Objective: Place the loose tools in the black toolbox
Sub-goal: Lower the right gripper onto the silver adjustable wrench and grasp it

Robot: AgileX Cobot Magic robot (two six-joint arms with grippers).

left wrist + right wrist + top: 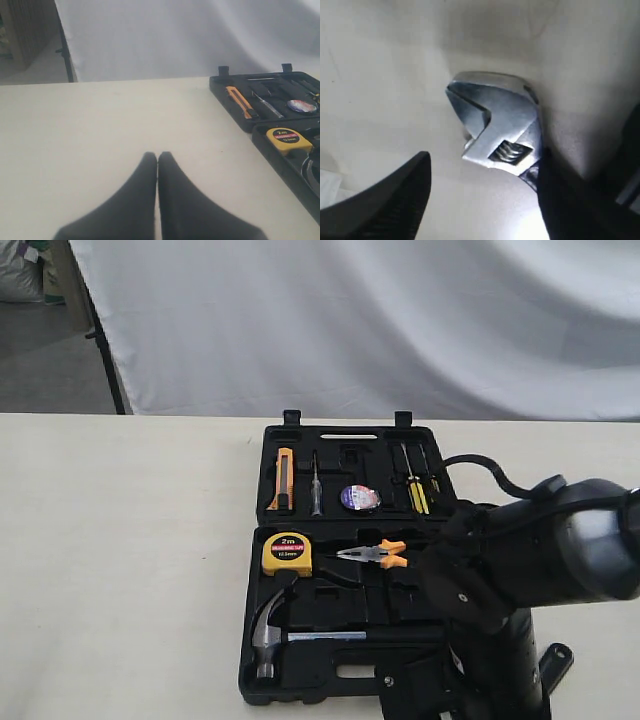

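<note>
The black toolbox (300, 685) lies open on the table, also seen in the left wrist view (235, 107). The claw hammer (272, 632) rests in its near half. The small dark tape roll (359, 498) sits in the far half. The adjustable wrench (492, 125) shows in the right wrist view, lying flat on the table. My right gripper (485, 160) is open around it, the wrench neck against one finger (580, 200). The right arm (520, 560) hides all but the wrench's handle end in the exterior view. My left gripper (157, 156) is shut on nothing, over bare table left of the toolbox.
A yellow tape measure (287, 554) and orange-handled pliers (378, 556) lie in the near half. An orange knife (284, 480) and screwdrivers (415, 485) fill the far half. A white backdrop (350, 320) hangs behind the table.
</note>
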